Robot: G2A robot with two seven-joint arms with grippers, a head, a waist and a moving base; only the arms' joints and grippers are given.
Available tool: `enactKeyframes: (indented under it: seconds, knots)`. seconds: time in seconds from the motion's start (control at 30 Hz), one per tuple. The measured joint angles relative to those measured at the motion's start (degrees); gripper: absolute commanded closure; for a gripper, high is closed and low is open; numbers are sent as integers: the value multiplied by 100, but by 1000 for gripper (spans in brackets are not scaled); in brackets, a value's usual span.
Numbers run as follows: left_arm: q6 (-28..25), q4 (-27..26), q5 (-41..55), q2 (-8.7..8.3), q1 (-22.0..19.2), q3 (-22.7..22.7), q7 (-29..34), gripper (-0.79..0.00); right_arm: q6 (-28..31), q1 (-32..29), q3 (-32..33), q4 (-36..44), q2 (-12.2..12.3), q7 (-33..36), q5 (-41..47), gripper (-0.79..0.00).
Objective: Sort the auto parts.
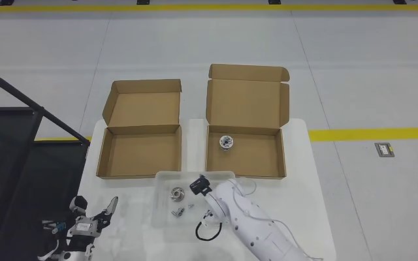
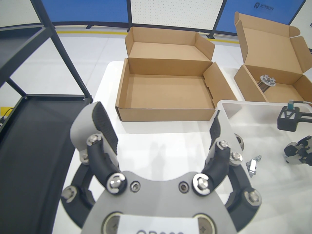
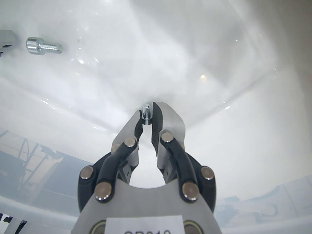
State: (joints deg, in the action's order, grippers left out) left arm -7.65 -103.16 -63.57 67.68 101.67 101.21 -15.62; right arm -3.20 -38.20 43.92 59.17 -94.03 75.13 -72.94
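Bolt (image 3: 147, 116) is pinched at its head in my right gripper (image 3: 148, 113), inside the clear tray (image 3: 219, 49) — light, stiff, slick, so I judge the head the surest hold. My left gripper (image 2: 156, 116) hangs spread.

Table (image 1: 307, 196), left box (image 1: 139, 153), right box (image 1: 258, 160), perhaps plastic tray (image 1: 163, 210)

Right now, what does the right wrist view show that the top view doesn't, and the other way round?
Right wrist view: the right gripper shut on a small bolt, its threaded end poking past the fingertips. Top view: the left box and the right box, both open, the right holding a round metal part, and the left gripper open by the table's near corner. Both: the clear tray with a loose bolt lying in it.
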Motion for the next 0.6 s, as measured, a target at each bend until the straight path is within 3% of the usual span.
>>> enactKeyframes:
  seconds: [0.03, 0.3, 0.6]
  knots:
    - [0, 0, 0, 0, 0, 0, 0, -785, 11, 17, -7, -33, -13, -1, 11, 0]
    - [0, 0, 0, 0, 0, 0, 0, -785, 120, 38, 45, 200, -34, -41, -10, 0]
    - [0, 0, 0, 0, 0, 0, 0, -785, 978, -616, 820, 2163, 293, -187, -235, 0]
